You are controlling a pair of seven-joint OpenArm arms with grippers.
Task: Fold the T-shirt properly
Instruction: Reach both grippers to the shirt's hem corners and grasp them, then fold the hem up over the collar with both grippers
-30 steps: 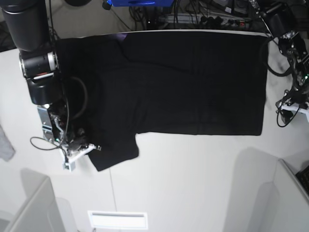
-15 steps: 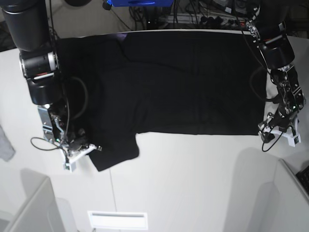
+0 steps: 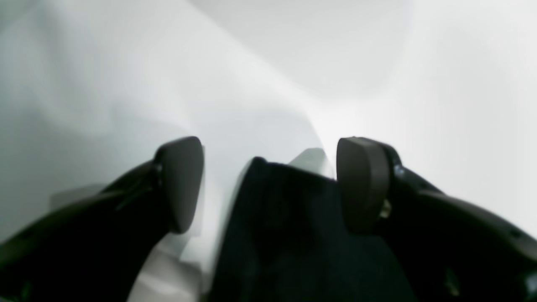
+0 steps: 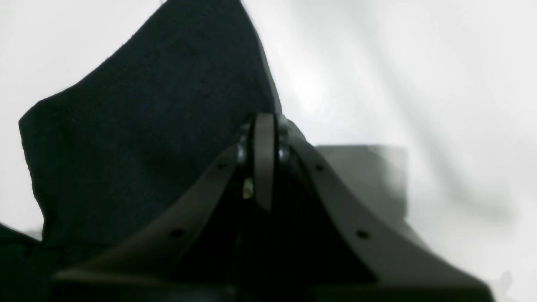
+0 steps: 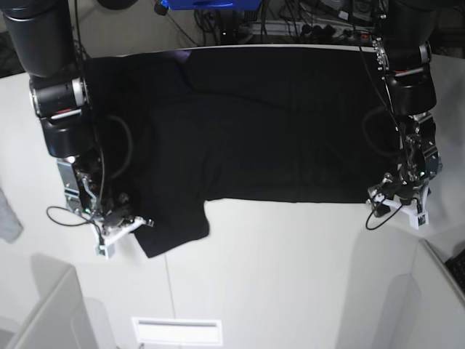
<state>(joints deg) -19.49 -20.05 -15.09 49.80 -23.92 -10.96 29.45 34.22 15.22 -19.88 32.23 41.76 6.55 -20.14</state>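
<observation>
The black T-shirt lies spread flat on the white table, plain side up, with one sleeve pointing toward the front left. My right gripper is shut at that sleeve's edge. In the right wrist view its fingers are pressed together with the black cloth running out from them. My left gripper is at the shirt's front right corner. In the left wrist view it is open, and the black cloth corner lies between the fingers.
A small grey cloth scrap lies at the table's left edge. Cables run along the back. White partitions stand at the front left and front right. A white slot is at the front edge.
My left arm has swung in from the right edge, leftward and toward the front, and now straddles the shirt's front right corner. The right arm and the shirt have not moved.
</observation>
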